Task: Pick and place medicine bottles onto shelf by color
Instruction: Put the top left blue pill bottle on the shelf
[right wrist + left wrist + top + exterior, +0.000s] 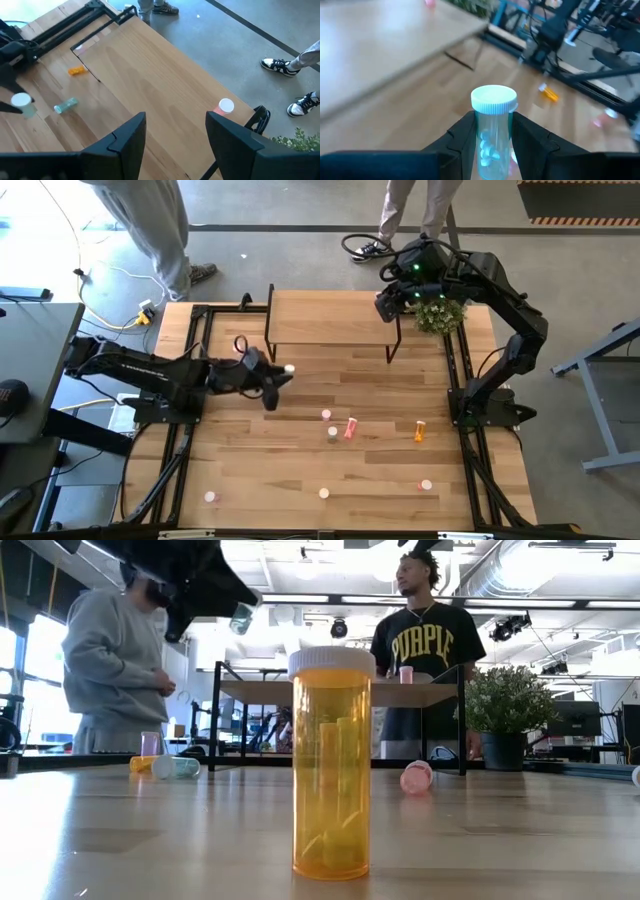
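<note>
The left gripper [492, 145] was carrying a clear bottle [492, 125], clamped between its fingers with the cap sticking out, above the table near the shelf [330, 318]. Next, probably, setting it down there. The right gripper [175, 132] hung open over the shelf's corner beside a pink bottle [225, 106]

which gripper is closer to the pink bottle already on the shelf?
Right. The right gripper hovers open over the shelf, just above the pink bottle. The left gripper is off the shelf's front edge, holding a clear bottle.
</note>
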`<control>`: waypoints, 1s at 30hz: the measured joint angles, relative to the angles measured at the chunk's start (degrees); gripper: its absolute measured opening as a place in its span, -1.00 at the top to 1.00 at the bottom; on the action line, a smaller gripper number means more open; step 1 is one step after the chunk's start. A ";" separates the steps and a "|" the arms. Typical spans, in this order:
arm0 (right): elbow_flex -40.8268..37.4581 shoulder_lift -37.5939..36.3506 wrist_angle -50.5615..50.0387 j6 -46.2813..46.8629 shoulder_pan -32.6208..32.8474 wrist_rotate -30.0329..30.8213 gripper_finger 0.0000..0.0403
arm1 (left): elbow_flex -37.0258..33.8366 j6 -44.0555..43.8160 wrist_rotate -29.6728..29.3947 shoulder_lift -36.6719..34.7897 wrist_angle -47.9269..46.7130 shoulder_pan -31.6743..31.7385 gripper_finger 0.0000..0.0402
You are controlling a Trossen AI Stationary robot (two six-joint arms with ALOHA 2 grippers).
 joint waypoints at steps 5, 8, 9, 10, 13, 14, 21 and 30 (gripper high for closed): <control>0.00 0.00 2.68 0.00 0.01 0.02 0.02 | 0.00 9.31 -5.34 0.04 3.21 1.88 0.48; -0.01 0.00 4.76 0.00 0.00 0.02 0.02 | 0.00 14.47 -8.46 0.04 5.36 2.96 0.48; -0.02 0.00 5.55 0.00 0.00 0.02 0.02 | 0.00 16.04 -9.38 0.04 6.23 3.36 0.48; -0.02 0.00 6.47 0.00 0.01 0.02 0.02 | 0.00 17.50 -9.89 0.04 7.17 3.82 0.48; -0.02 0.00 9.22 0.00 0.01 0.02 0.02 | 0.00 20.80 -10.63 0.51 10.46 5.25 0.48; -0.02 0.00 10.11 0.00 0.01 0.02 0.02 | 0.00 21.78 -10.64 0.80 11.49 5.78 0.48; -0.02 0.07 13.15 0.00 0.01 0.00 0.02 | 0.00 26.59 -10.38 4.44 19.11 10.33 0.48; -0.02 1.40 17.07 -3.80 -0.45 -5.52 0.02 | 0.00 29.16 -5.74 9.98 33.49 14.15 0.48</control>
